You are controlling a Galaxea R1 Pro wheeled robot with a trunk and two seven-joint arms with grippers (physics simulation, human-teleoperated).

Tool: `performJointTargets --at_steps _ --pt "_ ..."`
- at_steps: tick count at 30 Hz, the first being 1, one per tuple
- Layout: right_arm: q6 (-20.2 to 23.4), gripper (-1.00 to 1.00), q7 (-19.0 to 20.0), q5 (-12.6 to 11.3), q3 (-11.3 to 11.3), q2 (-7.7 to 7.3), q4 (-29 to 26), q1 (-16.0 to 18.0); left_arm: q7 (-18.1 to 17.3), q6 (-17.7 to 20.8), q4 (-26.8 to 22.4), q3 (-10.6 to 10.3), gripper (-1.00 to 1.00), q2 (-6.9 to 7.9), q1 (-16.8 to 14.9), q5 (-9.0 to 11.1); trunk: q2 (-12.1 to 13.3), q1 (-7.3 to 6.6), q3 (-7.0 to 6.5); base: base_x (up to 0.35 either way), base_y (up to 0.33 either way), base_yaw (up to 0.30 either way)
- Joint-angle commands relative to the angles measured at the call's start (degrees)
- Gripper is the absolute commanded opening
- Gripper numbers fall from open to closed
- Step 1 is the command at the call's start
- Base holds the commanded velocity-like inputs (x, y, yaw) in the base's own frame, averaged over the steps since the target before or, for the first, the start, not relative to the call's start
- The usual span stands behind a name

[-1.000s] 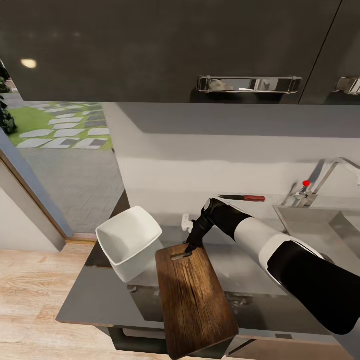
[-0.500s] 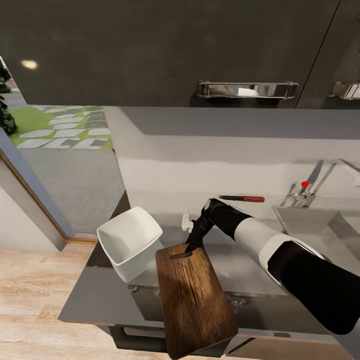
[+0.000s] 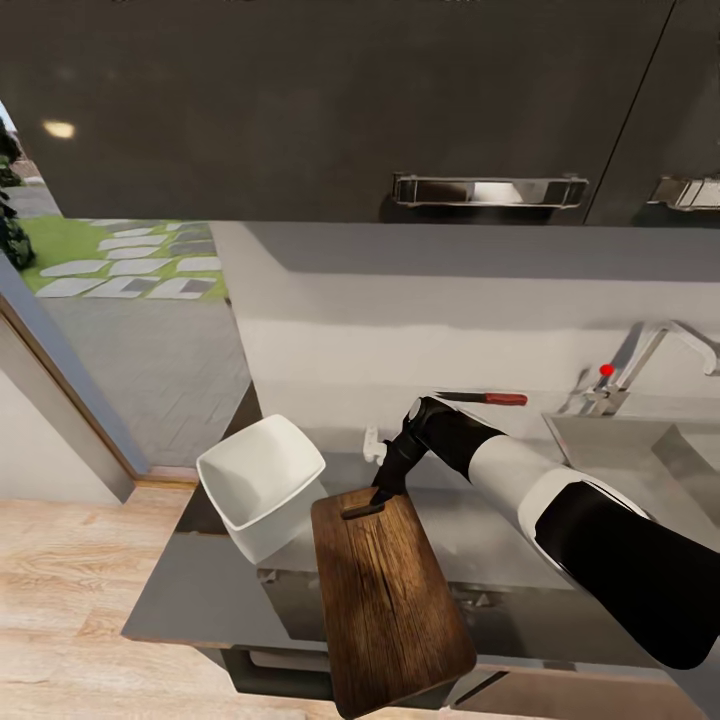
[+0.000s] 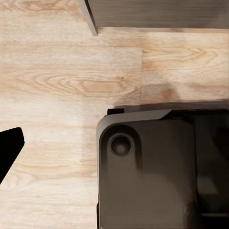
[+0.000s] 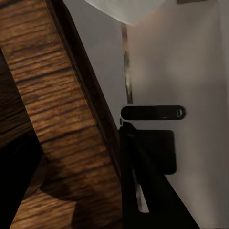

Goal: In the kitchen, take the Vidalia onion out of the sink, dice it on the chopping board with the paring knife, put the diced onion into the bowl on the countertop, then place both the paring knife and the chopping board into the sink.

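your right gripper (image 3: 380,497) is clamped on the chopping board (image 3: 390,600); swing it carelessly and it clips the bowl (image 3: 262,483) at its 10 o'clock.

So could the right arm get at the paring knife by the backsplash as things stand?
Probably not right away: the right gripper is shut on the chopping board at its handle end. The paring knife lies in the open beyond the forearm, with nothing on it, so it looks reachable once the board is released.
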State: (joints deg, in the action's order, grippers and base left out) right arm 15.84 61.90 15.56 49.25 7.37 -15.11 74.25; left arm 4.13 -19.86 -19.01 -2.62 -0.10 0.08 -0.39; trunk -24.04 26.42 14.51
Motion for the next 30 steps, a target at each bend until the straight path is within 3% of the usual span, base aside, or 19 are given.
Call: performJointTargets --at_steps 1,30 --pt "0.64 -1.00 0.33 0.35 -0.29 0.01 -0.09 0.02 0.43 -0.09 -0.07 -0.28 1.00 0.02 0.01 -0.05 0.32 -0.19 -0.09 0.000 0.000 0.000" --pt "1.18 -1.00 -0.02 0.18 -0.47 0.01 -1.40 0.18 0.39 -0.06 -0.06 -0.30 1.00 0.02 0.01 -0.05 1.12 -0.63 -0.45 0.000 0.000 0.000"
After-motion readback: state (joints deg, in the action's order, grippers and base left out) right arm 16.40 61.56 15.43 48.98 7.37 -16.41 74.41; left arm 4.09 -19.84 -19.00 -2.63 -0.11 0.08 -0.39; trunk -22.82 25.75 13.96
